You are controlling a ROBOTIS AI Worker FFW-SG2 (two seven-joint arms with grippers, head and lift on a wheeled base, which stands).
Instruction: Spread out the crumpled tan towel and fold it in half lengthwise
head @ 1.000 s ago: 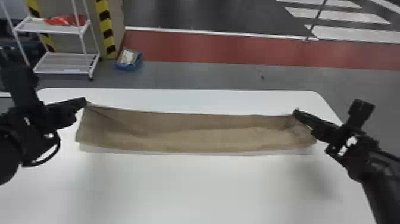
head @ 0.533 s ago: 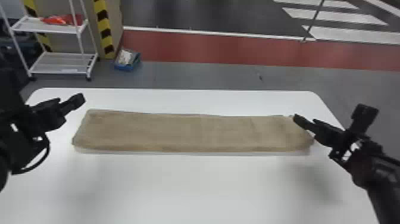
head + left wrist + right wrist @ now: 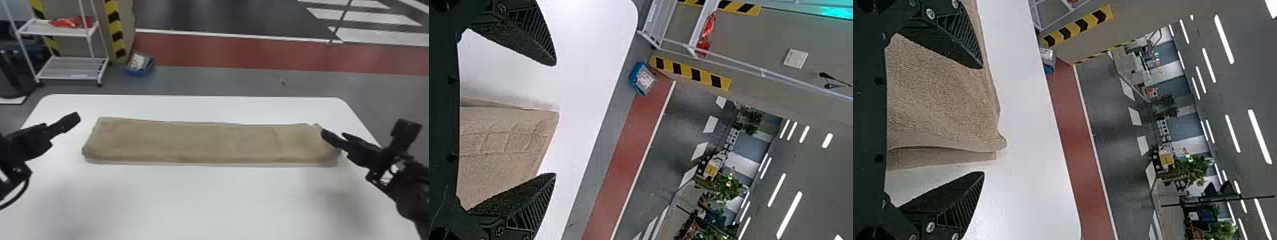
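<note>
In the head view, my left gripper (image 3: 68,123) is over the table just left of the towel, apart from it. My right gripper (image 3: 333,137) stands at the towel's right end. The tan towel (image 3: 198,140) lies flat as a long folded strip across the table. My left gripper (image 3: 555,120) has its fingers wide apart in the left wrist view, with the towel's end (image 3: 504,135) beyond them. Likewise open is my right gripper (image 3: 984,120) in the right wrist view, where the towel's corner (image 3: 953,105) shows its layers between and beside the fingers.
The white table (image 3: 204,194) reaches out on all sides of the towel. Past its far edge, a white shelf cart (image 3: 70,67) and a blue bin (image 3: 139,65) stand on the floor at the back left.
My left gripper has drawn off to the left, away from the towel's left end, which has settled on the table. My right gripper has shifted slightly right and let go of the towel.
</note>
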